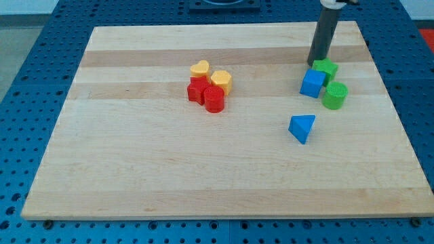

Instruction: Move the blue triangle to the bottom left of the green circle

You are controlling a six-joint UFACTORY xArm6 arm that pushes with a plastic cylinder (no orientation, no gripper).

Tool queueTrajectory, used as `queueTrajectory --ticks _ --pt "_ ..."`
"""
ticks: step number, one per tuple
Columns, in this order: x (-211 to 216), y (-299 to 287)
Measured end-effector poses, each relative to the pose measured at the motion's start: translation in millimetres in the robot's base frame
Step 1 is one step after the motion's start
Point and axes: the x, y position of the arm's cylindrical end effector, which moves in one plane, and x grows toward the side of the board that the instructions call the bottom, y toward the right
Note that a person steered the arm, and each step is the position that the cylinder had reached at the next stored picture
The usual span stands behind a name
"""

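Camera view: tool tip (317, 65), a bare rod holding nothing, beside green block (326, 69) and blue cube (312, 83); blue wooden triangle (302, 128) already lower-left of green cylinder (335, 95); risk: scattering that cluster across wooden table (135, 169).

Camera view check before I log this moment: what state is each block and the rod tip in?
blue triangle: alone, below and left of the green circle, apart from it.
green circle: upright, beside the blue cube.
blue cube: touching the green block behind it.
green block: by my tip.
my tip: at the cluster's top.
red and yellow blocks: bunched together.
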Motion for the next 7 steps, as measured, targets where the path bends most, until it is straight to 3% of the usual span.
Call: queueTrajectory --ticks 1,3,5,7 --pt "0 0" --pt "4 -97" --pt "118 -109" --pt "153 -113"
